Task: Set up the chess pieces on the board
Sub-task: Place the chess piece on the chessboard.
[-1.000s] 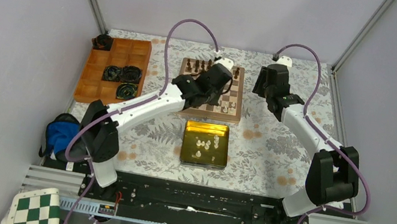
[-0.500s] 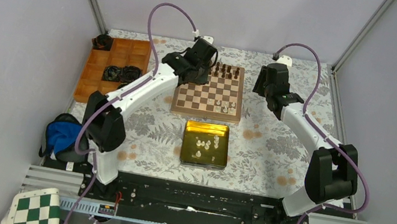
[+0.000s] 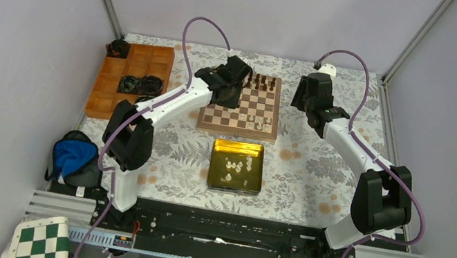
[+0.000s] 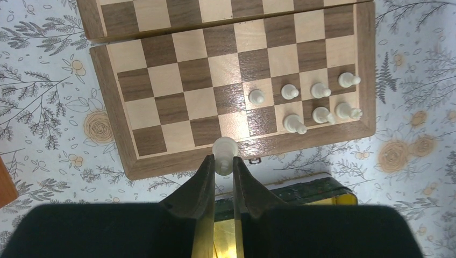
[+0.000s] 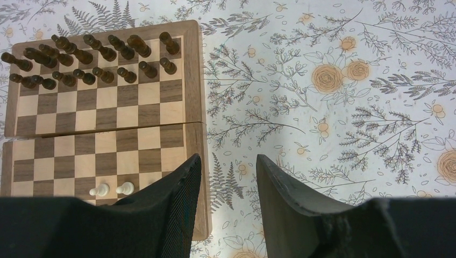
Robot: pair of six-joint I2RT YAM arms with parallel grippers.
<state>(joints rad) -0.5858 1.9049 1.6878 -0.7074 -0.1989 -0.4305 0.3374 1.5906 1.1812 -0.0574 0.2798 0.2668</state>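
Left gripper (image 4: 223,163) pinched on cream piece (image 4: 225,148), axis along fingers, hanging over board (image 4: 161,110) near rim. Free back-row squares just ahead of fingertips, set white pieces (image 4: 293,123) alongside. Right gripper (image 5: 226,172) half open, empty, beside board edge. Left arm nearer.

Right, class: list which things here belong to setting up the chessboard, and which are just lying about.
Belongs: board, cream pieces on it, cream piece in the left gripper, gold tin holding more.
Lying about: orange tray, blue bag, checkered mat.
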